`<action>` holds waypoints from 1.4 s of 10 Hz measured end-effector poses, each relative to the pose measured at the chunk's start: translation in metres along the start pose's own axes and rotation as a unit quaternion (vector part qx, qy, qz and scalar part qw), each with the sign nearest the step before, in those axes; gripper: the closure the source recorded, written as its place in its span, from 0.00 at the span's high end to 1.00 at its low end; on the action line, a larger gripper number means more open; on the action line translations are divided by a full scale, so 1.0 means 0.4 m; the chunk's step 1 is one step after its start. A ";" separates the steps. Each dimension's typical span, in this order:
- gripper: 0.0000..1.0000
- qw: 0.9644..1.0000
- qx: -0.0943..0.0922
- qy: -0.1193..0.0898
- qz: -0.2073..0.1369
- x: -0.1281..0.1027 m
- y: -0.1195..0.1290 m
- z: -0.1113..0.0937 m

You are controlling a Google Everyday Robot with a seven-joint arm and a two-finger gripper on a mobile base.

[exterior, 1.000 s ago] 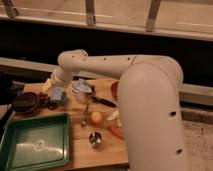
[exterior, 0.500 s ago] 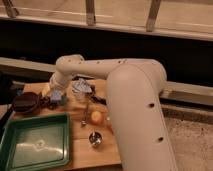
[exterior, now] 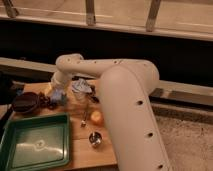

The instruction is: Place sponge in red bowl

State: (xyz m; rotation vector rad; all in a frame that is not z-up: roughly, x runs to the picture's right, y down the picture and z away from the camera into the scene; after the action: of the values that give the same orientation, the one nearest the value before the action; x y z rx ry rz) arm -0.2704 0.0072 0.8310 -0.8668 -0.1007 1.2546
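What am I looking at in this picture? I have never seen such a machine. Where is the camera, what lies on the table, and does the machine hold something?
The large white shape is a robot arm with a single gripper. There are several pictures. Where their camera sits is not known, but it looks down past the arm onto a wooden table. The arm bends at the left and ends in the gripper, the jaws for grasping, over the table's left part, by a blue-grey sponge. Whether the sponge is held, I cannot tell. Also on the table are a dark bowl, a green tray, an orange round thing, a small metal cup and a crumpled pale-blue thing. The red bowl is not visible; perhaps the arm hides it.
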 end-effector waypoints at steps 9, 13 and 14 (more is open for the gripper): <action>0.66 0.999 0.031 0.028 0.013 0.011 -0.048 0.070; 0.66 0.999 0.029 0.033 0.012 0.014 -0.042 0.086; 0.66 0.999 0.034 0.038 0.007 0.013 -0.036 0.092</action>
State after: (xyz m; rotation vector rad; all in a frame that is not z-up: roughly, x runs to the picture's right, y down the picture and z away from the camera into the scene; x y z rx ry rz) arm -0.2760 0.0300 0.8630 -0.8560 0.0089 1.2303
